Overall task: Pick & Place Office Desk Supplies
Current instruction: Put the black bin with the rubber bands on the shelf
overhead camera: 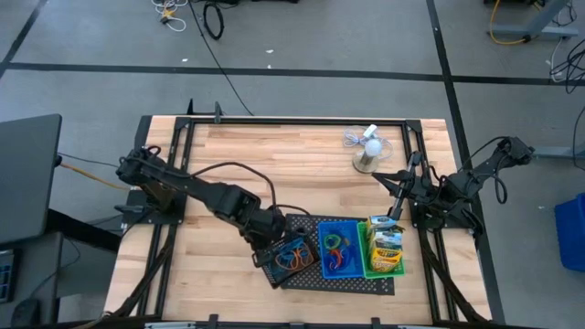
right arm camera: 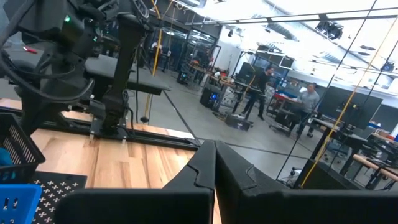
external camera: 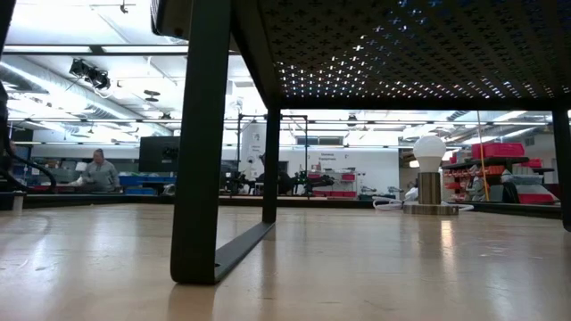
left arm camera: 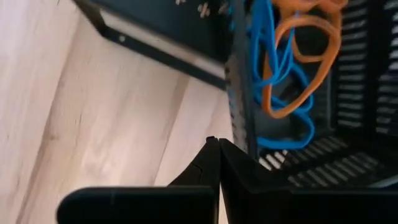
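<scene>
A small black bin (overhead camera: 292, 259) holding blue and orange rubber-band loops (left arm camera: 283, 74) stands askew at the left end of the black mesh tray (overhead camera: 343, 281). Beside it are a blue bin (overhead camera: 339, 247) with coloured loops and a green bin (overhead camera: 385, 250) with yellow crayon boxes. My left gripper (overhead camera: 272, 245) is shut, low at the black bin's left wall (left arm camera: 239, 106); its fingertips show in the left wrist view (left arm camera: 214, 143). My right gripper (overhead camera: 380, 175) is shut and empty, held above the table near the white lamp (overhead camera: 368, 153); it also shows in the right wrist view (right arm camera: 214, 144). My left gripper has its shut fingers (left arm camera: 233, 171) close along the outside of the black bin's left wall (left arm camera: 244, 146), near its bottom edge. I cannot tell whether they touch it. The bin rests on the tray, jutting out over the table.
The white lamp on its round base also shows in the low view (external camera: 429, 183), at the table's far right with its cord. The mesh tray stands on legs (external camera: 198, 178) near the front edge. Bare wood lies at the table's left and far middle. People stand in the room beyond.
</scene>
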You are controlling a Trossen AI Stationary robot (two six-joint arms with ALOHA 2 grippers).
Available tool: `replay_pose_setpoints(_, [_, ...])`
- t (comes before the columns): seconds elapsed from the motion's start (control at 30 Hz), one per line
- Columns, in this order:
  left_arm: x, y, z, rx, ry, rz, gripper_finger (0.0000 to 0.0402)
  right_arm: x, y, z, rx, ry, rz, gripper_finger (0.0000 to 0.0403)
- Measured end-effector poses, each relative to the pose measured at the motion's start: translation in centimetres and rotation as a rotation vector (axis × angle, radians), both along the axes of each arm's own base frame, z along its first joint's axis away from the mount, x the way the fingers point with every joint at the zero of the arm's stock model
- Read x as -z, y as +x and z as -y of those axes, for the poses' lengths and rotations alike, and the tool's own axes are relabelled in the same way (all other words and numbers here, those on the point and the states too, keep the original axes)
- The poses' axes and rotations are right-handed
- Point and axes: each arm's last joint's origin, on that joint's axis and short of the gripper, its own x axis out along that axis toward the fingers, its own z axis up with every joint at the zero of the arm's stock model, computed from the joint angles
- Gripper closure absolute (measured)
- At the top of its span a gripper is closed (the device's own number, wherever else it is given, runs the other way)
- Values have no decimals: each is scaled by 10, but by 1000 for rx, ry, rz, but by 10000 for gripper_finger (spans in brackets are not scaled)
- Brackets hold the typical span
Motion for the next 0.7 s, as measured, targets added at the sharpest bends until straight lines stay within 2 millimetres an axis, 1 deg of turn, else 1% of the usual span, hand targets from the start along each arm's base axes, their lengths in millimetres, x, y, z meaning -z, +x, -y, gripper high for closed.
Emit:
replay_pose_setpoints(0.07, [1,-3,-1,-8,20,-35,400,0,0,0,0,0,1,400])
replay_pose_setpoints(0.17, [5,-14,-7,-33,74,-154,401,0,0,0,0,0,1,400])
replay_pose_setpoints(0.23, [6,-17,-8,-25,80,-190,401,0,0,0,0,1,1,400])
replay_pose_setpoints(0.33, [10,-13,-3,-7,27,-149,401,0,0,0,0,1,1,400])
replay_pose_setpoints(0.43, [10,-9,5,30,-33,-99,401,0,0,0,0,0,1,400])
replay_pose_setpoints(0.7, [10,-8,22,61,-99,-66,401,0,0,0,7,-1,0,400])
